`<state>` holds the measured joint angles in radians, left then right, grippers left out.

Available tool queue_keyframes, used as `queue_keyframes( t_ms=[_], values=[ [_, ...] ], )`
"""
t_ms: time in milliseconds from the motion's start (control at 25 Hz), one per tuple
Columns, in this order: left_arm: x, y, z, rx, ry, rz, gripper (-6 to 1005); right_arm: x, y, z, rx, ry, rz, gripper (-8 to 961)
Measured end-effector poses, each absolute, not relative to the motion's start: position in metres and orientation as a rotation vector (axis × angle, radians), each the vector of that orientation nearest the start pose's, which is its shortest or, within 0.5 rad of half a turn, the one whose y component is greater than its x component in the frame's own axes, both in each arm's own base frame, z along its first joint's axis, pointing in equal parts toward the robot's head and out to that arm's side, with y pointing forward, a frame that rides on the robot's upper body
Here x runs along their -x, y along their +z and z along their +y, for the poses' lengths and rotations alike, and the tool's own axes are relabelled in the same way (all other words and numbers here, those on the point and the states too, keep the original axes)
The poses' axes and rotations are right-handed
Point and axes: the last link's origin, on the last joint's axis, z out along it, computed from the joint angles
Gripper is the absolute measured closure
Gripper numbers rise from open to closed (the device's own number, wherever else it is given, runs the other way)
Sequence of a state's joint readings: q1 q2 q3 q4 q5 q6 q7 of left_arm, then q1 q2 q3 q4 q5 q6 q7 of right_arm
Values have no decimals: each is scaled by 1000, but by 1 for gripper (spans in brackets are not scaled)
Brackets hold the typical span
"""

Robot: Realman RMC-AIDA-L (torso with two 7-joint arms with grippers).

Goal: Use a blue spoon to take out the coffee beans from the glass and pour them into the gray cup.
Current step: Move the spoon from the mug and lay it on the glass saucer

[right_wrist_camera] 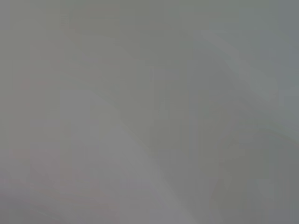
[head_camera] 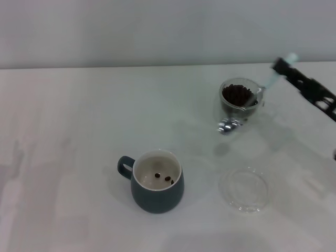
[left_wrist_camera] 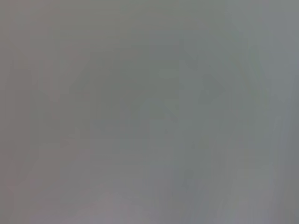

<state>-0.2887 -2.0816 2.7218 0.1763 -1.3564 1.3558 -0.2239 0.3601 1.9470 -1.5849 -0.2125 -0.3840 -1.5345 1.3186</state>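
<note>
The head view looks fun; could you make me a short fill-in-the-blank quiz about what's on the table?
1. The right gripper holds the blue spoon, whose bowl hangs in front of the ____.
2. The gray cup holds ____ coffee beans.
3. The clear saucer holds ____.
4. The glass stands ____ from the robot than the gray cup.

Missing words: glass; three; nothing; farther

No readable text, labels, brands, nos. or signs anywhere: none on the gray cup, the glass, or the desk.
</note>
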Motion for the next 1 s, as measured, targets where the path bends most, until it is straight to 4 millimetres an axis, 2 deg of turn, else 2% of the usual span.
queue_keyframes(
  t_ms=[160, 360, 760, 1000],
  values=[
    [361, -5, 268, 1411, -777, -661, 254, -336, 41, 290, 1878, 1384, 1215, 806],
    [361, -5, 267, 1413, -776, -663, 254, -357, 37, 276, 1859, 1279, 1304, 806],
    [360, -6, 268, 1417, -784, -663, 255, -364, 6, 270, 1944, 1091, 1404, 806],
    [357, -9, 271, 1434, -789, -664, 255, -364, -2, 271, 1970, 1049, 1415, 806]
  ],
)
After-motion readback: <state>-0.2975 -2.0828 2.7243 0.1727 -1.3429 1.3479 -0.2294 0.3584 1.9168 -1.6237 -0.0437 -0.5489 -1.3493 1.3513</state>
